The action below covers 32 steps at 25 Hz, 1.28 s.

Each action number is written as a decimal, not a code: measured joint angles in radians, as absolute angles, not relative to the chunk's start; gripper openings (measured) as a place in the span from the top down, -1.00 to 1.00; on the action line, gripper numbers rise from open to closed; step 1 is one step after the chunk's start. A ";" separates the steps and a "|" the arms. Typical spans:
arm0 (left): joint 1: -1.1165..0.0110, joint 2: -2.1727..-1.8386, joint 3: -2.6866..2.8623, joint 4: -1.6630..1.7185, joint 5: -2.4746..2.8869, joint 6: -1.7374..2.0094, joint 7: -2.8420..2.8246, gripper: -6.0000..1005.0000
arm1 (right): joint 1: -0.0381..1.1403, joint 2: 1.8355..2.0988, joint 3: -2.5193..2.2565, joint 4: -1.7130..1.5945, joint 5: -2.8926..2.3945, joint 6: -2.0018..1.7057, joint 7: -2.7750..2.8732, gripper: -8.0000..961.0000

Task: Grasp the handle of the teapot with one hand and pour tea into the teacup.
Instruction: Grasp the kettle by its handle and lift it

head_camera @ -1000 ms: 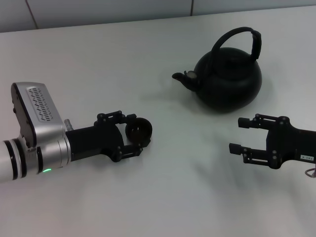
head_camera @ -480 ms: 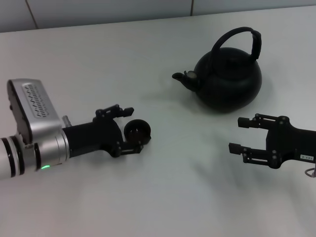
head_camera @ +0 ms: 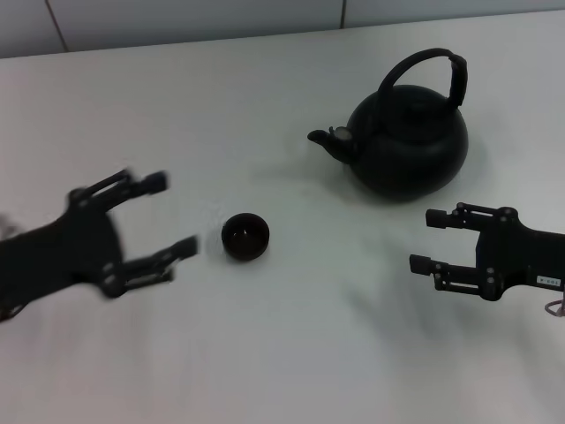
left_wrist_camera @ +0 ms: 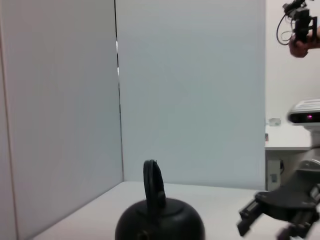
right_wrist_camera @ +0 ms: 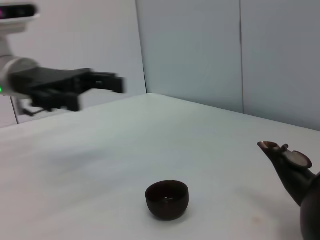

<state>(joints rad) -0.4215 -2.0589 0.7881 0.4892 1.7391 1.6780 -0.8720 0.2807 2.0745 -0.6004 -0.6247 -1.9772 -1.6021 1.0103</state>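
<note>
Claws sit nearest, the right low over the white surface (head_camera: 291,353), the left higher: the right claw (head_camera: 425,240) spread wide and holding nothing, short of the teapot; the left claw (head_camera: 163,215) likewise spread and empty, beside the teacup but apart from it. Teacup (head_camera: 244,237) stands upright between the two. Farther back, the teapot (head_camera: 408,146) rests with its spout toward the robot's left, its handle (head_camera: 433,66) arched upright and ungrasped
</note>
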 joint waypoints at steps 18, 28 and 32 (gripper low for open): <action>-0.226 -1.995 0.694 0.579 1.900 1.701 -0.810 -0.69 | 0.293 2.078 -0.600 -0.599 -1.974 -1.605 1.013 -0.47; -0.218 -2.001 0.665 0.581 1.898 1.712 -0.802 -0.69 | 0.235 2.082 -0.526 -0.408 -1.713 -1.617 0.770 -0.44; -0.222 -2.004 0.634 0.578 1.898 1.721 -0.802 -0.69 | 0.215 2.083 -0.397 -0.159 -1.494 -1.589 0.507 -0.43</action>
